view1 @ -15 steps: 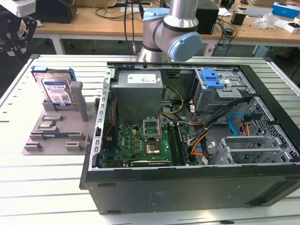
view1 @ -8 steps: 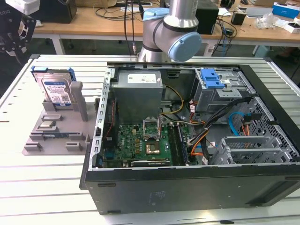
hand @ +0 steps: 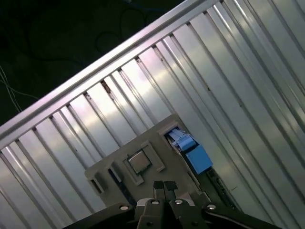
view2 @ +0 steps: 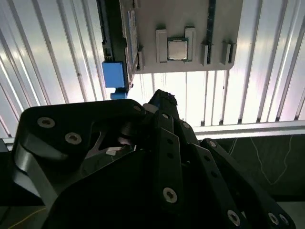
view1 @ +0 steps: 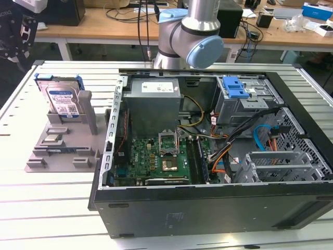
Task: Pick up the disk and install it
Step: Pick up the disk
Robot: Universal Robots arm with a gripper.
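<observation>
Exterior view. On the ribbed tabletop (view1: 41, 208), two containers side by side.

Toward the exterior view's left, a grey holder (view1: 91, 114). In its rear slot, the disk (view1: 61, 99), standing upright, silver face and white-and-blue label showing, blue frame around the edges. Lower in the same holder, a small square chip (view1: 52, 138) seated in a recess and a dark memory stick (view1: 60, 150) lying in a groove.

Toward the exterior view's right, an open computer case (view1: 208, 213) lying on its side. Inside it:
- a green circuit board (view1: 151, 159)
- a grey power box (view1: 153, 99) just beyond the board
- a blue latch (view1: 235, 87) on a metal drive cage (view1: 244, 107)
- loose orange and blue cables (view1: 263, 136)

Behind the case, the lower part of the arm (view1: 195, 31).

First wrist view. Looking down on the holder (hand: 152, 143): chip (hand: 140, 162) in its recess, disk (hand: 190, 150) at the holder's edge, seen edge-on as a blue block, untouched. Claw (hand: 162, 187) over the holder and apart from the disk, fingertips drawn close together, narrow, gripping nothing.

Second wrist view. Up front, the dark body of the claw. Beyond it, the holder (view2: 190, 14) with the chip (view2: 177, 49) in its recess and the blue frame of the disk (view2: 114, 74) in its slot at the holder's side. Ribbed tabletop (view2: 47, 57) all around.
</observation>
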